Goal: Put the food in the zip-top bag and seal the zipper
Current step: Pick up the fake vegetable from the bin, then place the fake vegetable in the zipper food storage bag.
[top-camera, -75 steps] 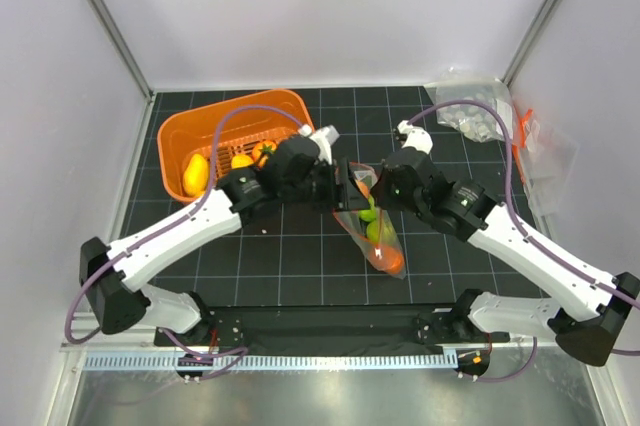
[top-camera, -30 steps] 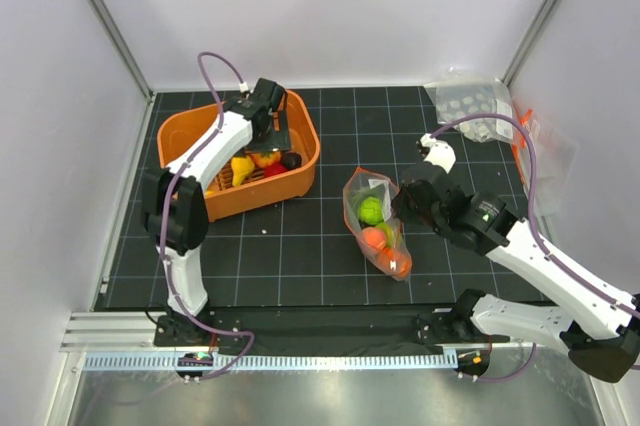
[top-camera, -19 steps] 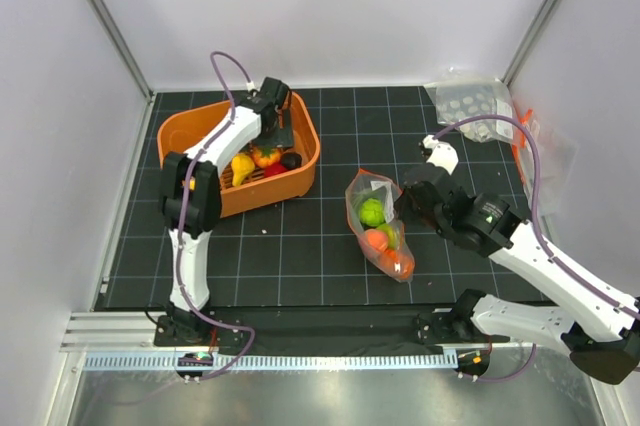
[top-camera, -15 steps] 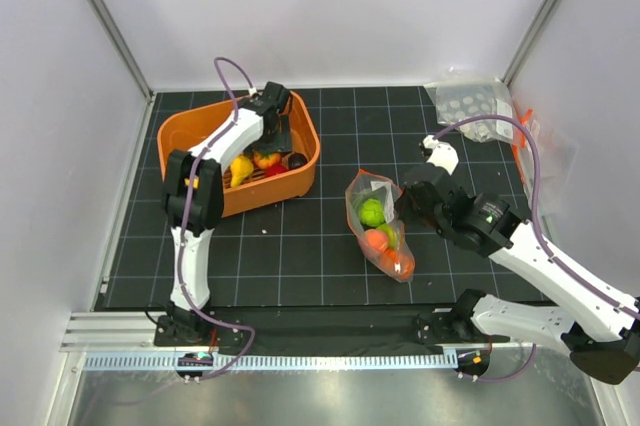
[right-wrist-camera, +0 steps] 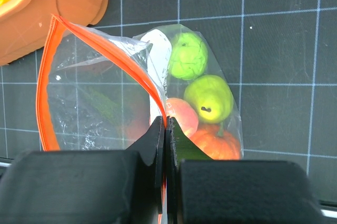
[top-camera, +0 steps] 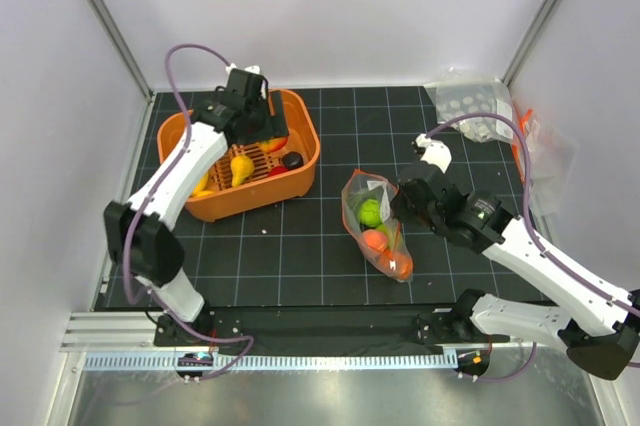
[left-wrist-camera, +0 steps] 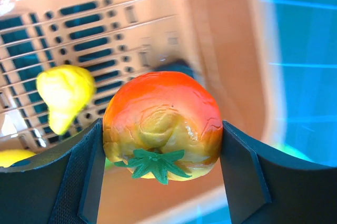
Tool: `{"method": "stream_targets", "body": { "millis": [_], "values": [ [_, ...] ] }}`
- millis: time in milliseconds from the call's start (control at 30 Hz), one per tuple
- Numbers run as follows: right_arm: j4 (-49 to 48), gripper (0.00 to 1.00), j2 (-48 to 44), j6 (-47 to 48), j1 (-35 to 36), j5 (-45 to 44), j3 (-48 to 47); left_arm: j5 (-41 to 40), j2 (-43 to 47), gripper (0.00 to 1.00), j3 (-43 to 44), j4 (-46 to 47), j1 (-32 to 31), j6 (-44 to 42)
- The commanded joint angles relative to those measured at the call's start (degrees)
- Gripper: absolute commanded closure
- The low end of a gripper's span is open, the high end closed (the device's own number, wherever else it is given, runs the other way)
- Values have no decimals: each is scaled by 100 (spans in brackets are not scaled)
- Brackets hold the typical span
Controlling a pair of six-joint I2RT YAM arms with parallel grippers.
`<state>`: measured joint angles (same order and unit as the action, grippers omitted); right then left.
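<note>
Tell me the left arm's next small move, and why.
Probably carry the tomato across to the zip-top bag: the left gripper holds it over the orange basket, and the right gripper pinches the zipper, with the mouth open.

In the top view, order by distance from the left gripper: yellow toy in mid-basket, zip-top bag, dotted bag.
1. Yellow toy, in the orange basket, beside the left gripper.
2. Zip-top bag, mid-table, to its right.
3. Dotted bag, far right corner.
</note>
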<state>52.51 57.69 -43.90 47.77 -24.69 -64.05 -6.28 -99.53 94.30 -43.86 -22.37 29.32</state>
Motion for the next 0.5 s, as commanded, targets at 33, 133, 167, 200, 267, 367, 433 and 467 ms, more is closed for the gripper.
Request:
{"method": "stream_targets", "body": {
  "millis": [33, 133, 167, 200, 267, 367, 433, 467],
  "values": [
    [-294, 99, 58, 83, -4, 25, -63, 767, 1013, 62, -227, 307, -328, 266],
    [-356, 99, 93, 83, -4, 25, -107, 1251, 1505, 62, -420, 412, -626, 530],
    [-364, 99, 111, 92, -4, 34, -125, 1339, 1611, 63, -482, 509, -733, 713],
    [-382, 99, 128, 83, -4, 34, -142, 1480, 1786, 63, -596, 571, -847, 837],
    [-408, 99, 163, 92, -4, 34, -187, 1586, 1910, 64, -711, 807, -1242, 1153],
    [-443, 99, 199, 48, -4, 17, -222, 1569, 2095, 64, -896, 1036, -1796, 1435],
    [-435, 99, 190, 13, -4, -36, -187, 1595, 2122, 64, -1019, 1247, -2103, 1734],
    [-426, 99, 172, -65, -4, -62, -187, 1578, 2122, 65, -1054, 1318, -2200, 1796]
  ]
}}
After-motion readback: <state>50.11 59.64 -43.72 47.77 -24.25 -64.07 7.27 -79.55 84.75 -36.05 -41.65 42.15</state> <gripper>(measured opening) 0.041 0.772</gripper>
